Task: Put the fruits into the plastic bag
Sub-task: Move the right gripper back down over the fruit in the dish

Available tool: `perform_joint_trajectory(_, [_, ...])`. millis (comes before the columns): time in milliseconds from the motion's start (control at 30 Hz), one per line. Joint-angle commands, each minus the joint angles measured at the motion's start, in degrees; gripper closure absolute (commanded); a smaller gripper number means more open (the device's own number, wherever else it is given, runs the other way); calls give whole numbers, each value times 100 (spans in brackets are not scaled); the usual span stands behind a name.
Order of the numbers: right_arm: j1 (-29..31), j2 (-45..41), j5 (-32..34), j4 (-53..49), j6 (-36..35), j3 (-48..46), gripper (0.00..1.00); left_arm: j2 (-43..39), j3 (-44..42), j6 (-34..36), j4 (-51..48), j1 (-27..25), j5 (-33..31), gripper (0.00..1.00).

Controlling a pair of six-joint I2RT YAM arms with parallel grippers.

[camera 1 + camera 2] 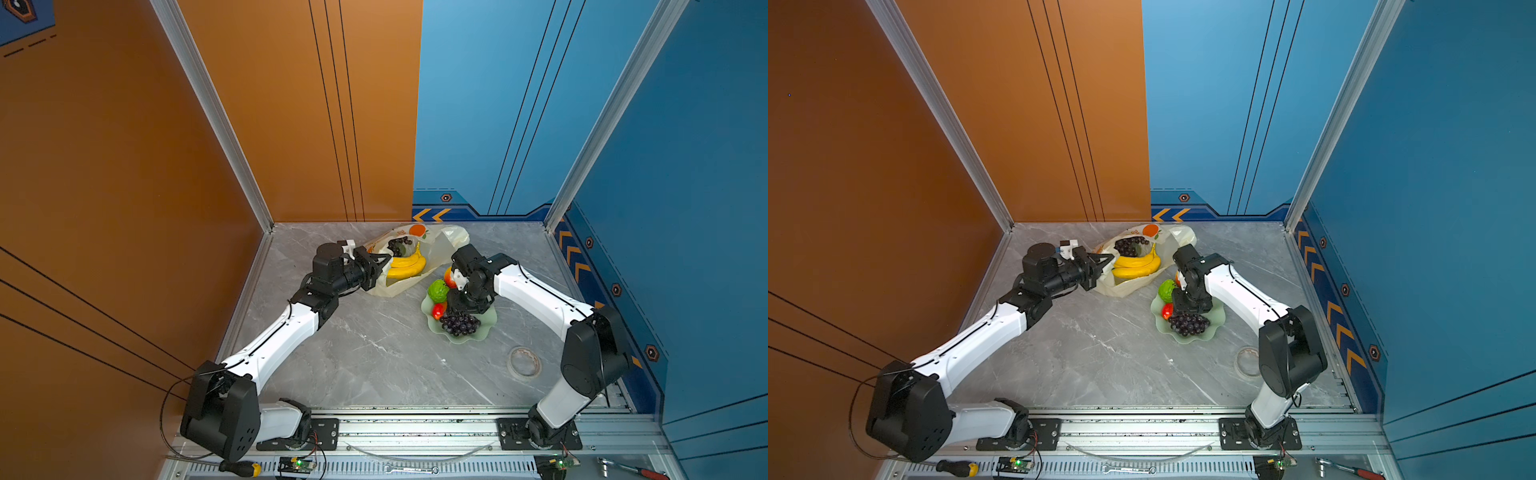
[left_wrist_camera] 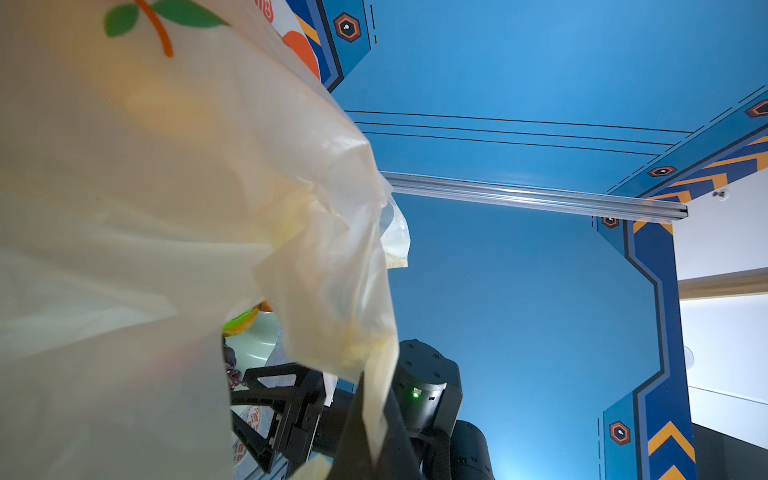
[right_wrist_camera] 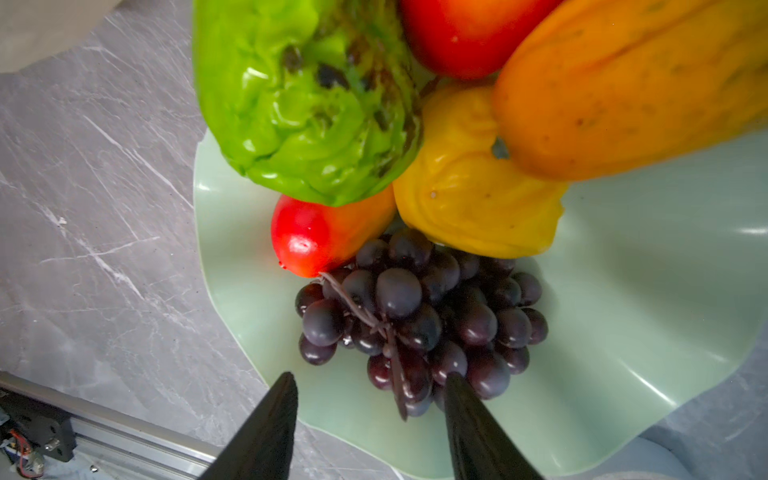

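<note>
The plastic bag (image 1: 442,245) lies opened at the tips of the left gripper (image 1: 386,261). Its rim film is pinched between that gripper's closed fingers (image 2: 353,440), so the mouth is held agape. Just past those fingertips, inside the bag, the banana bunch (image 1: 409,264) and the bagged grapes (image 1: 400,245) are seen.

The pale green dish (image 3: 623,291) lies directly under the right gripper (image 3: 370,376). Beyond its fingertips the remaining fruits are piled: the papaya (image 3: 623,91) farthest off, then the green bumpy fruit (image 3: 307,104), the yellow lumpy fruit (image 3: 469,187), a far mango (image 3: 465,33) and a near mango (image 3: 316,237). The loose grape cluster (image 3: 415,316) lies closest. Its stem end is placed between the right fingers (image 3: 266,432), which are set moderately apart. One finger is at the berries and the other is clear of them, so nothing is gripped yet.

The step in hand is judged to be the pick-up of this cluster. The jaws would need to be closed on the stem end or the lowest berries. The cluster would then be lifted clear of the near mango and carried across to the held-open mouth. A loose hold on a few berries could let the cluster swing or slip.
</note>
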Motion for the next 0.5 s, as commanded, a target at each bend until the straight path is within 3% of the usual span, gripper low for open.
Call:
perform_joint_trajectory(0, [-24, 131, 180, 56, 27, 123, 49, -115, -89, 104, -24, 67, 20, 100])
perform_joint_trajectory(467, [-52, 408, 293, 84, 92, 319, 65, -45, -62, 102, -22, 207, 151, 100])
